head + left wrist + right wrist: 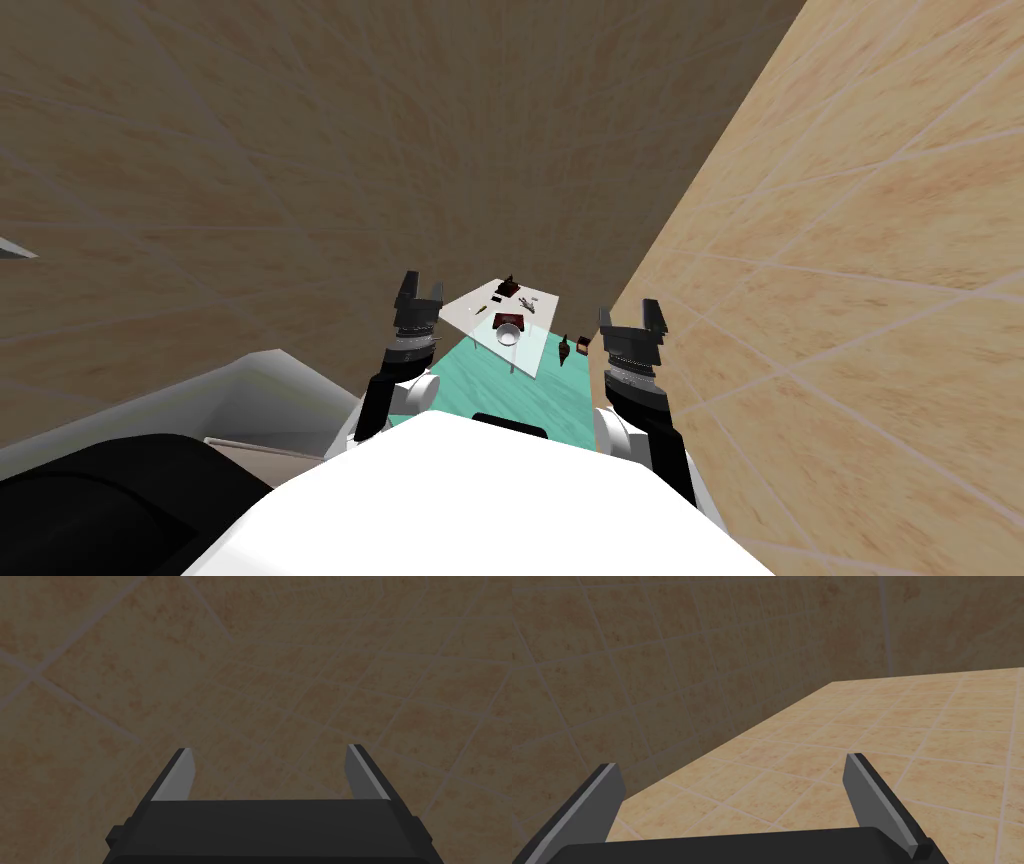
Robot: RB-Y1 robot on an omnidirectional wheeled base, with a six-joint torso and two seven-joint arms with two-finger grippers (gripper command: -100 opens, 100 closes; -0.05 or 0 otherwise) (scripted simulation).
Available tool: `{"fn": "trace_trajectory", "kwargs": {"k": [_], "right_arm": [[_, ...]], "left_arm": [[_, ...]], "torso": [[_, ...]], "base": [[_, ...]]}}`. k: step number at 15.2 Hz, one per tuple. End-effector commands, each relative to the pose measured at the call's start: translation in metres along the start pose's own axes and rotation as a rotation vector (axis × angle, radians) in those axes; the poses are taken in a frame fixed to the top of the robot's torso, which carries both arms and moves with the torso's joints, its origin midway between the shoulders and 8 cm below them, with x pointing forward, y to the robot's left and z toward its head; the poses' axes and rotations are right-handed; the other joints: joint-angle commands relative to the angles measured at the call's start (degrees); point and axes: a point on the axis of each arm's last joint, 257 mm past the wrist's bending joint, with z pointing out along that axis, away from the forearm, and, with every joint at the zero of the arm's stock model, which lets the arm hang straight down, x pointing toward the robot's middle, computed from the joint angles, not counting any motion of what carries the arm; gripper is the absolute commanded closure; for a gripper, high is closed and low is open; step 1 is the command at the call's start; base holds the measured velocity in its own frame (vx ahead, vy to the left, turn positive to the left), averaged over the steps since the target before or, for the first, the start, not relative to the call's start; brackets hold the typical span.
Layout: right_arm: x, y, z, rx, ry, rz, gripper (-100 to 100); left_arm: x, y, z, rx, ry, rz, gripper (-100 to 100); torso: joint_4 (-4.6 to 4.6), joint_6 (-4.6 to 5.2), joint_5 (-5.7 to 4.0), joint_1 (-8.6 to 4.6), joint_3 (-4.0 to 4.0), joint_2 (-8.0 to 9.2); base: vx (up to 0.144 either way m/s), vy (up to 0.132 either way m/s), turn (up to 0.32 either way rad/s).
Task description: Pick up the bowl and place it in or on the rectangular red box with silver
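Left gripper [422, 283] and right gripper [628, 310] both stand wide open and empty. White bowl [508, 335] sits on the table [530, 352], well ahead. Best to drive closer first, then lower one gripper over its rim.

White bench [533, 340] stands on teal floor [540, 400], w/ tan tiled walls [850, 250] on both sides. Small grey bits [527, 297] lie near bench's far edge. Dark bottle-shaped obj [565, 351] on floor just beside bench, twd brighter wall.
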Motion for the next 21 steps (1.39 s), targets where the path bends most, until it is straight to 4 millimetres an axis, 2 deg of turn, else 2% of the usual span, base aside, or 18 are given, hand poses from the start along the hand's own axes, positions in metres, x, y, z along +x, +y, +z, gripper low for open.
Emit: {"fn": "trace_trajectory", "kwargs": {"k": [1, 2, 5, 6, 7, 8, 9, 10, 11, 12, 13, 14, 15, 18, 19, 21], "right_arm": [[0.000, 0.000, 0.000, 0.000, 0.000, 0.000, 0], [0.000, 0.000, 0.000, 0.000, 0.000, 0.000, 0], [0.000, 0.000, 0.000, 0.000, 0.000, 0.000, 0], [0.000, 0.000, 0.000, 0.000, 0.000, 0.000, 0], [0.000, 0.000, 0.000, 0.000, 0.000, 0.000, 0], [0.000, 0.000, 0.000, 0.000, 0.000, 0.000, 0], [0.000, 0.000, 0.000, 0.000, 0.000, 0.000, 0], [0.000, 0.000, 0.000, 0.000, 0.000, 0.000, 0], [0.000, 0.000, 0.000, 0.000, 0.000, 0.000, 0], [0.000, 0.000, 0.000, 0.000, 0.000, 0.000, 0], [0.000, 0.000, 0.000, 0.000, 0.000, 0.000, 0], [0.000, 0.000, 0.000, 0.000, 0.000, 0.000, 0], [0.000, 0.000, 0.000, 0.000, 0.000, 0.000, 0], [0.000, 0.000, 0.000, 0.000, 0.000, 0.000, 0], [0.000, 0.000, 0.000, 0.000, 0.000, 0.000, 0], [0.000, 0.000, 0.000, 0.000, 0.000, 0.000, 0]], "left_arm": [[0.007, 0.011, 0.000, -0.028, 0.045, 0.014, -100], [0.007, 0.011, 0.000, -0.028, 0.045, 0.014, -100], [0.015, 0.038, -0.002, -0.100, 0.103, 0.041, -100], [0.015, 0.038, -0.002, -0.100, 0.103, 0.041, -100], [0.018, 0.050, -0.004, -0.133, 0.122, 0.053, -100], [0.018, 0.050, -0.004, -0.133, 0.122, 0.053, -100], [0.020, 0.064, -0.006, -0.170, 0.140, 0.066, -100], [0.020, 0.064, -0.006, -0.170, 0.140, 0.066, -100], [0.021, 0.078, -0.008, -0.207, 0.157, 0.080, -100], [0.021, 0.079, -0.008, -0.210, 0.157, 0.080, -100], [0.022, 0.093, -0.011, -0.246, 0.172, 0.095, -100], [0.022, 0.095, -0.011, -0.253, 0.173, 0.095, -100], [0.022, 0.109, -0.014, -0.287, 0.187, 0.111, -100], [0.022, 0.130, -0.019, -0.350, 0.202, 0.129, -100], [0.021, 0.143, -0.023, -0.383, 0.214, 0.146, -100], [0.021, 0.148, -0.025, -0.402, 0.216, 0.148, -100]], "torso": [[0.00, 0.00, 0.00, 0.00, 0.00, 0.00], [0.00, 0.01, 0.00, 0.01, -0.01, -0.01], [-0.01, 0.02, 0.01, 0.06, -0.03, -0.05], [-0.02, 0.03, 0.02, 0.07, -0.04, -0.07], [-0.02, 0.01, 0.02, 0.07, -0.04, -0.07], [-0.02, 0.01, 0.02, 0.07, -0.05, -0.08], [-0.02, 0.01, 0.02, 0.07, -0.05, -0.08], [-0.02, 0.02, 0.02, 0.07, -0.05, -0.08], [-0.02, 0.01, 0.02, 0.07, -0.05, -0.08], [-0.02, 0.02, 0.02, 0.08, -0.05, -0.09], [-0.02, 0.01, 0.02, 0.07, -0.05, -0.08], [-0.02, 0.02, 0.02, 0.07, -0.05, -0.09], [-0.02, 0.01, 0.02, 0.06, -0.05, -0.09], [-0.02, 0.02, 0.02, 0.08, -0.06, -0.10], [-0.02, 0.01, 0.02, 0.08, -0.06, -0.10], [-0.03, 0.01, 0.02, 0.09, -0.07, -0.11]], "base": [[0.004, 0.001, -0.048], [0.008, 0.005, -0.057], [0.012, 0.010, -0.071], [0.013, 0.014, -0.072], [0.015, 0.011, -0.069], [0.014, 0.011, -0.055], [0.014, 0.011, -0.074], [0.012, 0.012, -0.057], [0.015, 0.014, -0.071], [0.016, 0.014, -0.066], [0.016, 0.012, -0.094], [0.014, 0.013, -0.079], [0.015, 0.014, -0.095], [0.016, 0.015, -0.088], [0.021, 0.016, -0.123], [0.017, 0.017, -0.048]]}}
